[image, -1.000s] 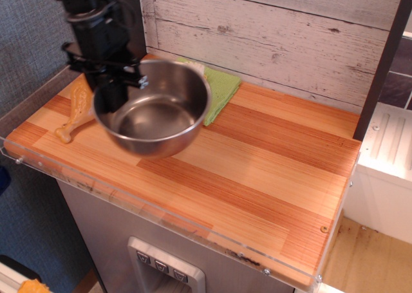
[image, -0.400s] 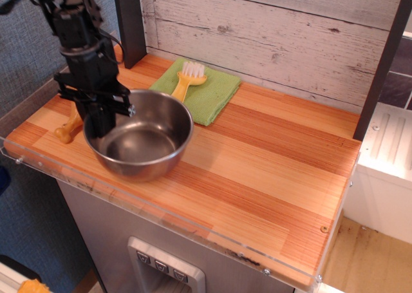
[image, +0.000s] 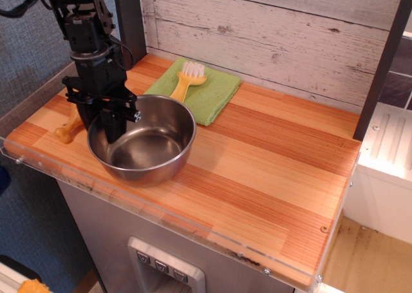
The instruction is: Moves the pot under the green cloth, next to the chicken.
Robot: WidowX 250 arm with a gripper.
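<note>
The pot [image: 149,146], a shiny steel bowl, sits low on the front-left part of the wooden table [image: 270,170], in front of the green cloth [image: 212,94]. The chicken [image: 65,133], a tan drumstick, lies just left of the pot, and the arm hides most of it. My gripper [image: 107,132] points down over the pot's left rim. It is partly open around that rim, with one finger inside the bowl and one outside.
A yellow brush [image: 185,79] with white bristles lies on the green cloth. A dark post [image: 129,22] and a whitewashed plank wall [image: 277,29] stand behind. A clear plastic lip [image: 161,216] runs along the table's front edge.
The pot came down and to the front left, off the cloth, and uncovered the brush. It now sits beside the chicken, with my gripper now open around its rim.
</note>
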